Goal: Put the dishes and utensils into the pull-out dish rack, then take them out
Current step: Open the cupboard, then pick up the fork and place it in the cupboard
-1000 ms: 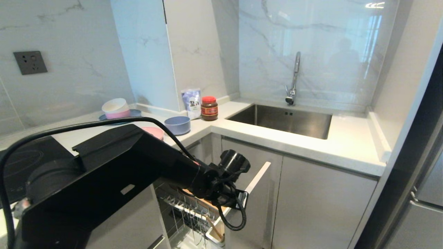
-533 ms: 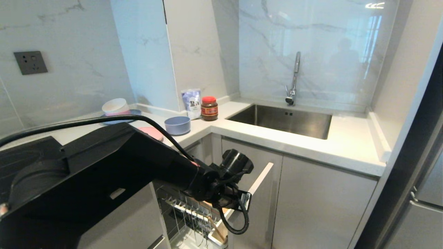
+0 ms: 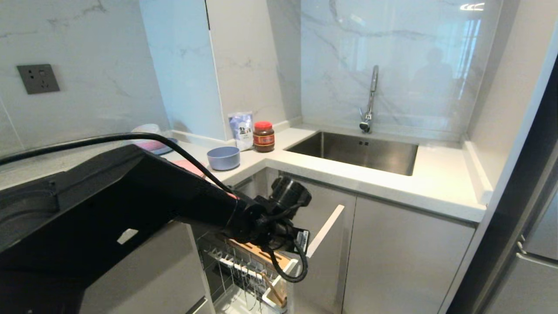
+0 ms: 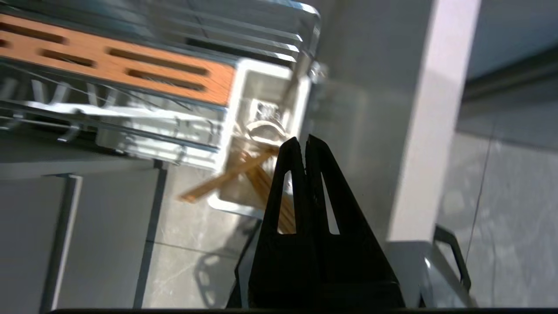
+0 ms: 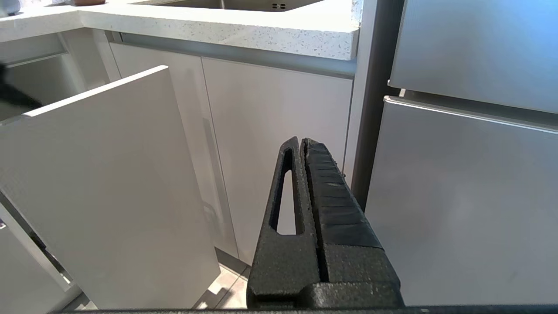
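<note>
— Just below our left jaws (image 4: 304, 144), which are pressed together with nothing between them, the chopsticks (image 4: 226, 181) lean in the white cutlery box (image 4: 261, 131) of the pull-out dish rack (image 3: 244, 266). We judge them light, stiff and smooth, apt to roll or twist if pinched at one tip.

— So we take both sticks together near the upper ends that stick out past the box rim?

— Yes. The metal cutlery (image 4: 263, 131) beside them looks slimmer and probably slicker; the handle is the part to grip.

— And farther from the jaws?

— Up on the counter (image 3: 348, 174), the blue-grey bowl (image 3: 223, 157) and the pink plate (image 3: 185, 165). Both seem hard and breakable; we'd pinch them by the rim. Our right jaws (image 5: 303, 144) hang closed and empty by the cabinet doors.
</note>
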Robot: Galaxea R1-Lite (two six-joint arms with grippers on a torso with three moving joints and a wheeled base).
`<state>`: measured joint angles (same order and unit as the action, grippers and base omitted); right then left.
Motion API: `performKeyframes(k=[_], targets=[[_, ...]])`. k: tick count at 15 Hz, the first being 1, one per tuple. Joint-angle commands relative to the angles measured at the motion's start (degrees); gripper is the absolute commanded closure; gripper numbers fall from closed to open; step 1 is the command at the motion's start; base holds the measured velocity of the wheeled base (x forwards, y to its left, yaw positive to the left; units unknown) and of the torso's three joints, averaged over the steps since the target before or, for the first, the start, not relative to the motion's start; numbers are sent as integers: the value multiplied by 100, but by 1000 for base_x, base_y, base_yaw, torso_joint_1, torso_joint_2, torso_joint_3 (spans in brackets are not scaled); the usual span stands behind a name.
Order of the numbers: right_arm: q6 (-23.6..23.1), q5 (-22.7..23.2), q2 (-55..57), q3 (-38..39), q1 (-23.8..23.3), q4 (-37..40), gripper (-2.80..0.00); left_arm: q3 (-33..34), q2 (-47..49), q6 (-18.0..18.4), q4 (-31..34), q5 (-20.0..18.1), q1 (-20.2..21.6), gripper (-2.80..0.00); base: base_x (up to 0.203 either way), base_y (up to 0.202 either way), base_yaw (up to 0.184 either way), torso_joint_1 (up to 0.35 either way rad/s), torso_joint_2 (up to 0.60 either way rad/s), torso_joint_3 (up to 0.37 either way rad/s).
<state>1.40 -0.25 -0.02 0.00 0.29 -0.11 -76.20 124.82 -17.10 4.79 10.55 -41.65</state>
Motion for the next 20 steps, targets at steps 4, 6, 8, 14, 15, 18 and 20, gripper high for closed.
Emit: performKeyframes(k=[4, 6, 8, 14, 15, 18, 20], targets=[[0, -1, -21, 9, 6, 0, 0, -141, -1208, 92, -2, 212, 541, 0, 0, 0, 0, 0, 0, 0], [0, -1, -24, 9, 5, -1, 0, -114, -1828, 271, -3, 411, 704, 0, 0, 0, 0, 0, 0, 0], [0, -1, -24, 9, -1, -3, 0, -60, -2456, 413, -4, 657, 817, 0, 0, 0, 0, 0, 0, 0], [0, -1, -18, 9, 5, -4, 0, 410, -4743, 1444, -4, 954, 1112, 0, 0, 0, 0, 0, 0, 0], [0, -1, -24, 9, 2, -3, 0, 494, -5083, 1692, -22, 955, 1254, 0, 0, 0, 0, 0, 0, 0], [0, -1, -24, 9, 3, 2, 0, 801, -6232, 2260, -125, 941, 1982, 0, 0, 0, 0, 0, 0, 0], [0, -1, -23, 9, -1, -1, 0, 1017, -6874, 2551, -145, 794, 2798, 0, 0, 0, 0, 0, 0, 0]])
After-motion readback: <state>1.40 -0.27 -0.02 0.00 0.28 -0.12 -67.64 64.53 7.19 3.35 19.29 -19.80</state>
